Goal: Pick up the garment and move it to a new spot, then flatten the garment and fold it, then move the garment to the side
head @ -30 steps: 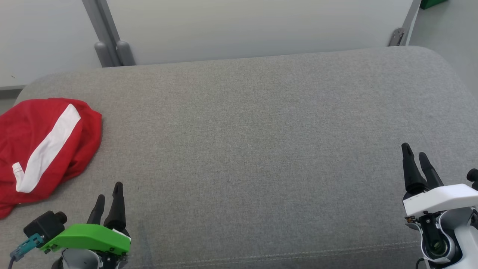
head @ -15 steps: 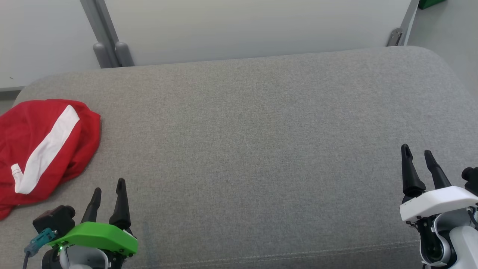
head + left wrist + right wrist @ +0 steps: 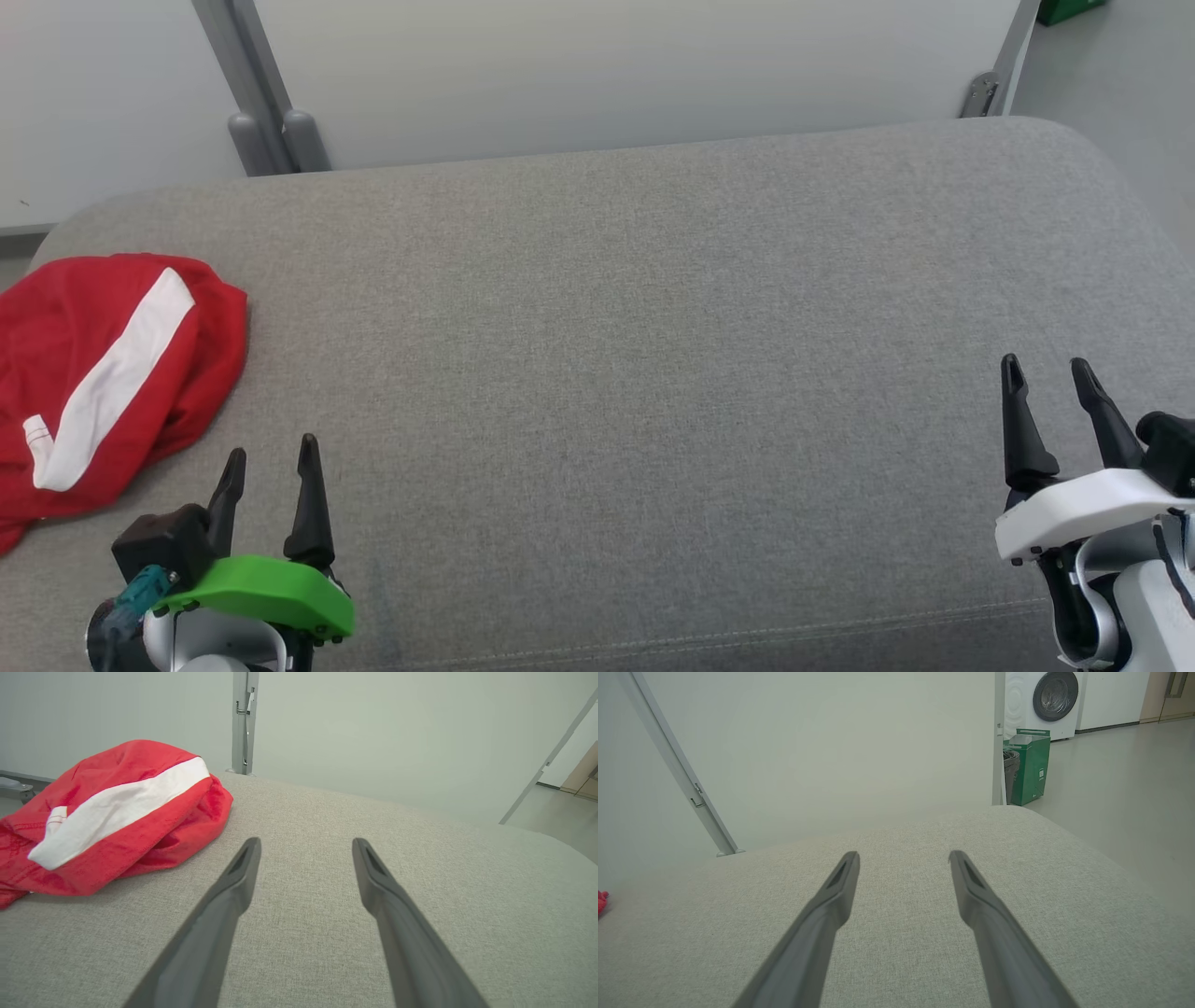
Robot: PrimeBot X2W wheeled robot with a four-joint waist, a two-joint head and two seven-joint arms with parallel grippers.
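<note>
On the woven grey cushion [image 3: 616, 373], a crumpled, white-striped red garment [image 3: 103, 373] lies near my left gripper [image 3: 273, 448]; it and my right gripper [image 3: 1046, 362] spread tapered dark fingers wide, holding nothing

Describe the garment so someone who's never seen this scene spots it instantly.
Start at the wide grey cushioned surface in front of the robot. At its left edge, ahead and left of the left gripper, lies a crumpled red garment. It's the one red thing there, crossed by a broad white stripe.
</note>
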